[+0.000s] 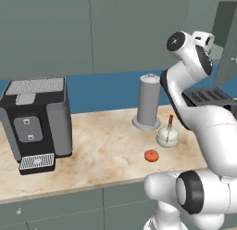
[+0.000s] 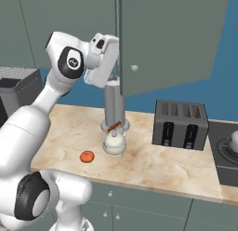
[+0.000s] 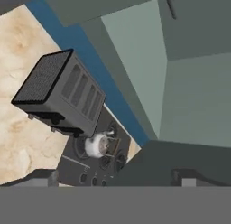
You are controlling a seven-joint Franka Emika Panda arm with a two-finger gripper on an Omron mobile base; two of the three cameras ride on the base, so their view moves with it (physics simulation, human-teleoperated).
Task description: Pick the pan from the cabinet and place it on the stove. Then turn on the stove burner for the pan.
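I see no clear pan, cabinet [image 2: 172, 39] door swung open above the counter [image 2: 153, 165], my gripper [image 2: 108, 57] raised beside that door's edge, fingers spread and empty, stove [image 2: 228, 160] at far right, toaster [image 2: 180, 125] left of it.

A glossy white arm [image 2: 28, 127] of rounded segments, with dark grey joint rings and round end caps.
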